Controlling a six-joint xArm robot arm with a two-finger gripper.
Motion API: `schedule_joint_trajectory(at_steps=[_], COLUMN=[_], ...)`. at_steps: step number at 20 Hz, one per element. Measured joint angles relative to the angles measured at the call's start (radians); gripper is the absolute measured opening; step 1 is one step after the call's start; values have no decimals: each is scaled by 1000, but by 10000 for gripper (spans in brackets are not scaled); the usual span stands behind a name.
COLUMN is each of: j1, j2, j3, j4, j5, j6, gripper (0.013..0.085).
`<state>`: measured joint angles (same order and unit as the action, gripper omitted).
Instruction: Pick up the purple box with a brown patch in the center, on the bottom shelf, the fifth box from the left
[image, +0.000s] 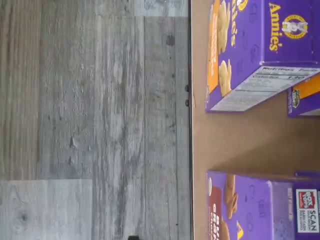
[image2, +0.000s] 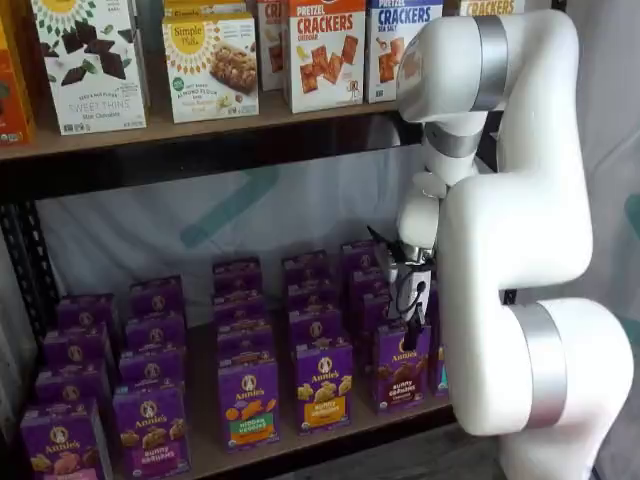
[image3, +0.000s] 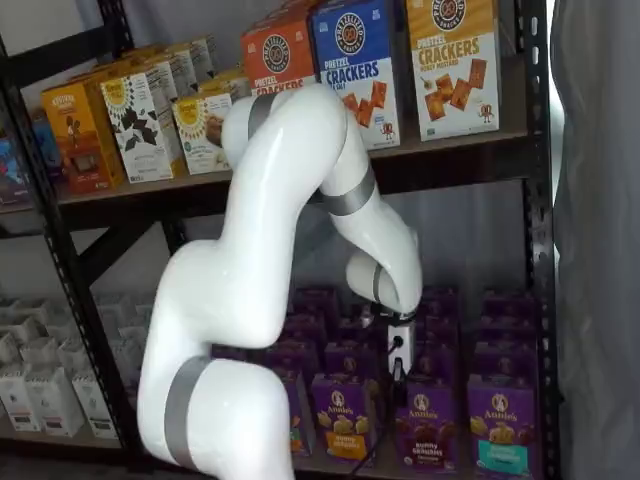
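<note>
The white arm (image2: 510, 230) fills the right half of one shelf view and the centre of the other, bending down toward the bottom shelf (image2: 300, 440); its wrist ends low in front of the rows of purple cartons, with a black cable beside it. The fingers (image3: 398, 372) show only as a short dark part under the white body, just above the front row in the lower middle of the frame; whether there is a gap between them cannot be told, and nothing is seen held in them.

The purple box (image2: 402, 364) stands upright at the front edge of the bottom shelf, at the lower right of centre in that shelf view, its dark brown band reading "Bunny Grahams"; the arm's wrist hangs just above and partly in front of it; in the other shelf view the same box (image3: 425, 424) sits right below the fingers, between a carton with an orange-yellow band (image3: 343, 417) on its left and a carton with a teal band (image3: 498, 423) on its right.

The wrist view is turned on its side; it shows grey wood-look floor (image: 90, 120) over the left half, the tan shelf board beside it, and the purple box (image: 240, 207) with its brown band.
</note>
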<state>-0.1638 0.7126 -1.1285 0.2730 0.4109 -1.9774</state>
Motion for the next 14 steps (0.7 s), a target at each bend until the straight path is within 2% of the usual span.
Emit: schedule_joint_trajectory(at_steps=[2, 3, 14], j1=[-4, -6, -8], j2=[20, 32, 145], j3=[-43, -64, -225], j4=[-78, -96, -135], j5=[48, 63, 95], j6=[69, 85, 120], gripper=[850, 850, 850])
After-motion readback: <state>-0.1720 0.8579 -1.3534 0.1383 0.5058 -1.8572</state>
